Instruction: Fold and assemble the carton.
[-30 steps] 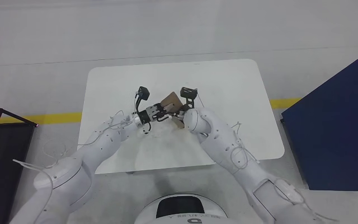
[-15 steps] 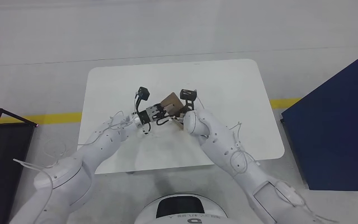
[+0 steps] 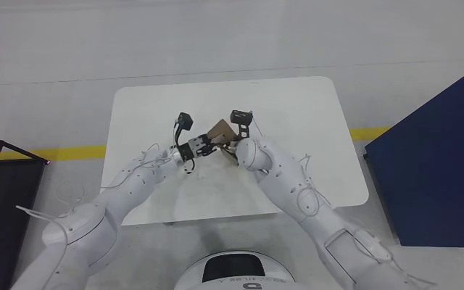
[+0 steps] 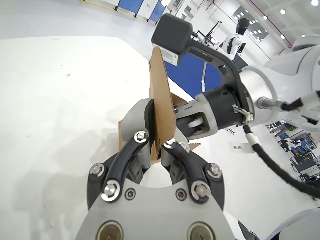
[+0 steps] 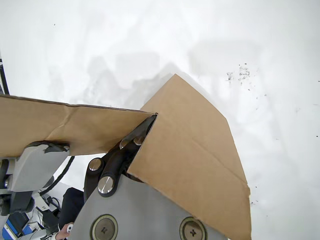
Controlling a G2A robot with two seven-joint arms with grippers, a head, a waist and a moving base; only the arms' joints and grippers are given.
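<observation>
A brown carton (image 3: 220, 130) is held partly folded above the middle of the white table (image 3: 304, 123), between my two grippers. My left gripper (image 3: 205, 148) is shut on an upright panel of the carton (image 4: 160, 96), which stands edge-on between its black pads (image 4: 148, 118). My right gripper (image 3: 230, 145) meets the carton from the other side and is shut on it. In the right wrist view a wide flap (image 5: 190, 151) lies over that gripper (image 5: 143, 132) and hides its fingertips. A second panel (image 5: 70, 126) runs off toward the left gripper's finger (image 5: 37, 161).
The table has bare room on all sides of the carton. A dark blue panel (image 3: 428, 167) stands on the floor to the right of the table. A black frame (image 3: 14, 188) stands at the left, and a yellow line (image 3: 72, 152) crosses the floor.
My right wrist has turned a little and shifted slightly left, tipping the carton with it. The left gripper has stayed in place, still clamped on its panel.
</observation>
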